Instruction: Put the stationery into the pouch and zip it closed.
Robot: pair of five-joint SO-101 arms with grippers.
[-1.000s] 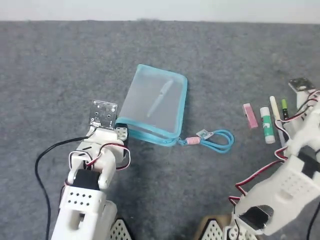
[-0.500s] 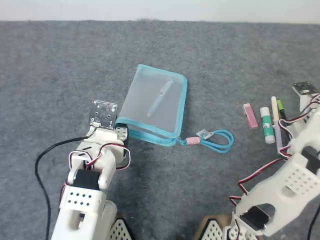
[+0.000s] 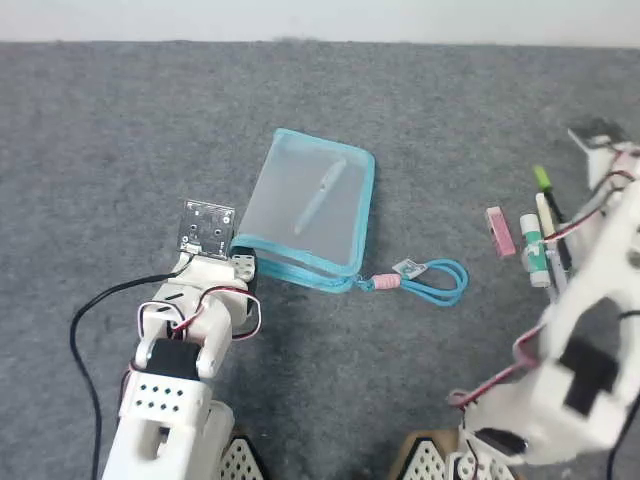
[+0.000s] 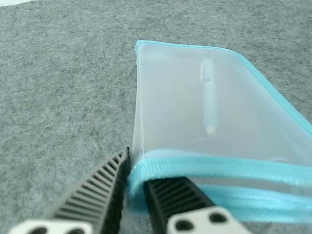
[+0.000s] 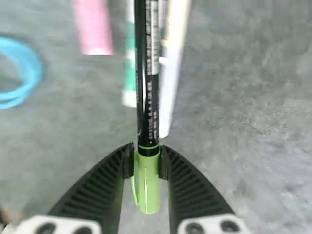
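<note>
Left gripper (image 4: 135,178): narrow, clamped on near corner of pouch (image 4: 195,112). Pen (image 4: 208,100) inside pouch, ahead of tips, dim through mesh. Cord loop (image 3: 438,280) at zipper pull. Right gripper (image 5: 145,158): clamped on green-capped marker (image 5: 147,87). Eraser (image 5: 91,24), glue stick (image 5: 127,78) and white pen (image 5: 173,48) just beyond tips, blurred, partly cut off.

The high camera looks down on the table (image 3: 120,120) from behind the arms. The left wrist camera sits low, close behind the left gripper (image 4: 135,168), facing the pouch (image 4: 204,112), which the high view shares. The right wrist camera, seemingly close, looks along a pen (image 5: 147,87) at the stationery (image 5: 129,73).
</note>
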